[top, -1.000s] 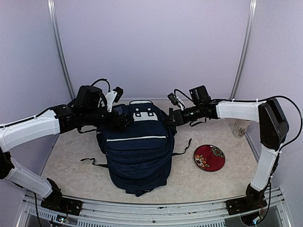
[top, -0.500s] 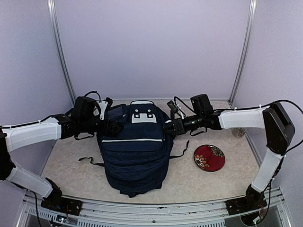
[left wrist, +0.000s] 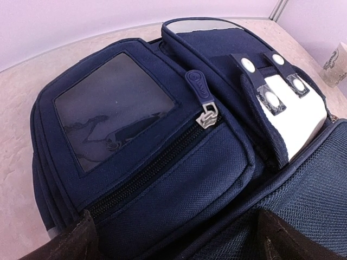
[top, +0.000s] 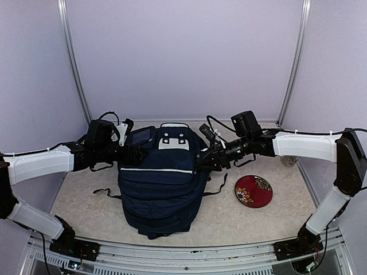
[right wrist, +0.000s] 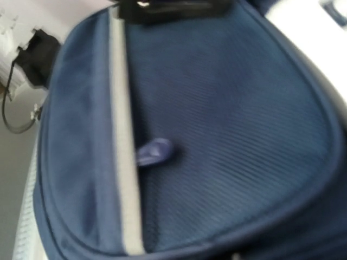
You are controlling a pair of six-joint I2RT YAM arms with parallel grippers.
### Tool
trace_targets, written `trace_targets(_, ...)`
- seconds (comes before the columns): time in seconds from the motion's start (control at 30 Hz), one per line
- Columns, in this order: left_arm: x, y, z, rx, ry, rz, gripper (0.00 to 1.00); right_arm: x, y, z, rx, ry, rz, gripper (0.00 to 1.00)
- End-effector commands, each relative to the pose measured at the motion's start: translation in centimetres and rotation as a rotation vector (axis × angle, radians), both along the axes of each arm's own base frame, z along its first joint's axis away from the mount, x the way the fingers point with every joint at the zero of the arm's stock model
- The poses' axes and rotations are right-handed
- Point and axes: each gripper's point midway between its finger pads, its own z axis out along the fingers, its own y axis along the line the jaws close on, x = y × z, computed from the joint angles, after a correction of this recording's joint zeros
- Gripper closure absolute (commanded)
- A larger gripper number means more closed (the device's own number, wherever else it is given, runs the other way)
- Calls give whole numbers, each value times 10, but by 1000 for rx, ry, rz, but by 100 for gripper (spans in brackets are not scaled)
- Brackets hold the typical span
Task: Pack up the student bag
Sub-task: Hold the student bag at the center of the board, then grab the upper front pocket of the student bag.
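The student bag [top: 163,186] is a large navy backpack lying in the middle of the table, with a white stripe [top: 156,170] across its front and a white patch [top: 174,137] at the top. My left gripper [top: 136,153] is at the bag's upper left. It stands open, and its two dark fingertips [left wrist: 81,242] straddle a zipped side pocket [left wrist: 179,179] with a clear window [left wrist: 111,116]. My right gripper [top: 205,160] is against the bag's upper right side. The right wrist view is blurred and shows mostly navy fabric, the stripe [right wrist: 123,162] and a zipper pull [right wrist: 154,151], no fingers.
A red patterned plate [top: 253,191] lies on the table to the right of the bag. A pale cup [top: 289,159] stands behind it near the right wall. Black straps [top: 106,193] trail out from the bag's left and right sides.
The left arm has come down lower beside the bag. The right gripper has slid along the bag's right side. The bag has settled slightly to the left.
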Motion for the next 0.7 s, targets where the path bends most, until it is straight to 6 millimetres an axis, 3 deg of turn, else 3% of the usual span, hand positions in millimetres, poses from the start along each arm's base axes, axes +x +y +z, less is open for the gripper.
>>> trace_targets(0.0, -5, 29, -39, 133, 88, 67, 1, -8, -2, 15, 27, -210, 141, 51)
trace_targets(0.2, -7, 30, -37, 140, 85, 62, 1, 23, -11, -10, -24, -261, 135, 39)
trace_targets(0.4, -9, 30, -38, 134, 83, 51, 1, 7, -3, -12, 43, -334, 170, 35)
trace_targets(0.67, -9, 26, -36, 130, 81, 36, 1, 15, 7, -31, -37, -408, 140, 36)
